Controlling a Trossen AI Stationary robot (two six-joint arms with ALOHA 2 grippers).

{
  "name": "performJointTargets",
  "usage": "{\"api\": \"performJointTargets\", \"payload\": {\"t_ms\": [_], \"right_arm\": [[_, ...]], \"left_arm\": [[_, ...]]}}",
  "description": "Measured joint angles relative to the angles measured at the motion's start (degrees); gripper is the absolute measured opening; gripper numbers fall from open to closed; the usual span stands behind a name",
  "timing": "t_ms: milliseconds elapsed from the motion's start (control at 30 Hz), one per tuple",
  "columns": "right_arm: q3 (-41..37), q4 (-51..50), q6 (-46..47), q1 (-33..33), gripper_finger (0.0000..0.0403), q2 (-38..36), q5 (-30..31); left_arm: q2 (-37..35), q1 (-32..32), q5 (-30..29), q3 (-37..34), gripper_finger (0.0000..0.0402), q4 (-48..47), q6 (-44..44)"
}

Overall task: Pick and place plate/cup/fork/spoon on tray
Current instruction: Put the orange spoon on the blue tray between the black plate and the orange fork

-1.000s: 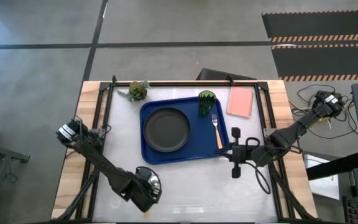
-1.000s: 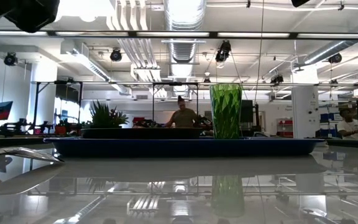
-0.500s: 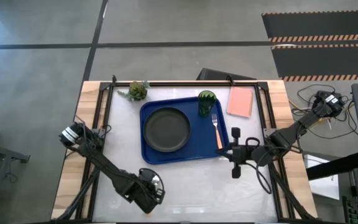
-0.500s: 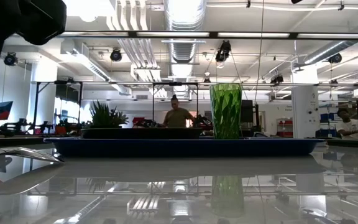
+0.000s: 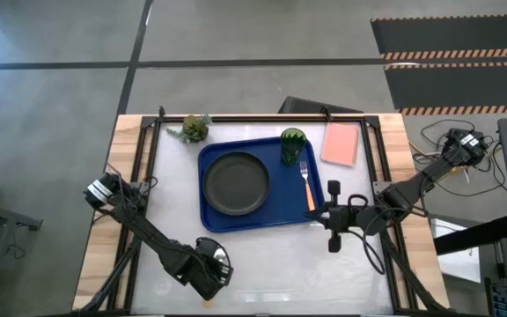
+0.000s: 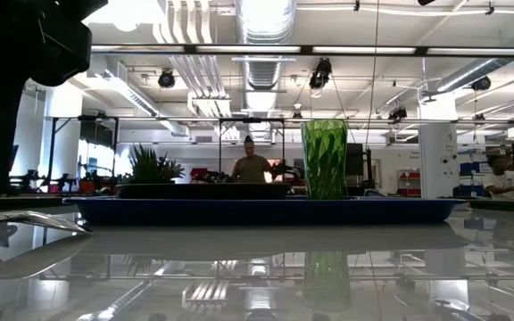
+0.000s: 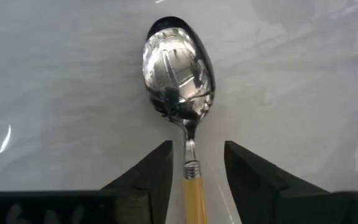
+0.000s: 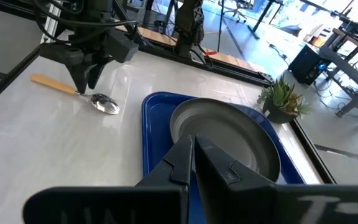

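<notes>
The spoon (image 7: 178, 68) lies flat on the white table near its near edge, bowl up, with its orange handle (image 7: 194, 196) running back between my fingers. My left gripper (image 7: 197, 145) is open and points down. One finger stands on each side of the handle's neck, and neither touches it. From above, the gripper (image 5: 204, 269) covers most of the spoon (image 5: 219, 257). The black plate (image 5: 236, 183), green cup (image 5: 292, 145) and fork (image 5: 306, 185) rest on the blue tray (image 5: 280, 210). My right gripper (image 5: 324, 214) waits shut by the tray's near right corner.
A small potted plant (image 5: 194, 129) stands at the far left of the table. A pink flat rectangle (image 5: 341, 143) lies at the far right, beside the tray. Bare white table lies between the tray and the near edge. People show in the room beyond (image 6: 253, 167).
My left gripper has come down toward the spoon near the table's near edge; in the low view its dark arm reaches lower at the left. The spoon and the things on the tray have stayed put.
</notes>
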Motion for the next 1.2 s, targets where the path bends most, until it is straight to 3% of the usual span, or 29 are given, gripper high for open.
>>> {"api": "performJointTargets", "payload": {"t_ms": [500, 600, 833, 1067, 1200], "right_arm": [[0.0, -0.1, 0.9, 0.0, 0.0009, 0.0, 0.0], [0.0, -0.1, 0.8, 0.0, 0.0009, 0.0, 0.0], [0.0, -0.1, 0.6, 0.0, 0.0009, 0.0, 0.0], [0.0, -0.2, 0.6, 0.0, 0.0009, 0.0, 0.0], [0.0, -0.3, 0.7, 0.0, 0.0009, 0.0, 0.0]], "left_arm": [[2.3, 0.0, -0.1, -2.7, 0.0132, 1.8, 1.3], [2.3, -0.1, -0.2, -3.7, 0.0109, 2.4, 1.5], [2.2, -0.1, 0.3, -3.8, 0.0011, 1.4, 2.3], [0.1, -0.1, -0.2, -3.9, 0.0004, 2.2, 4.8], [-5.7, -0.1, -7.2, -3.1, 0.0001, 5.1, 16.4]]}}
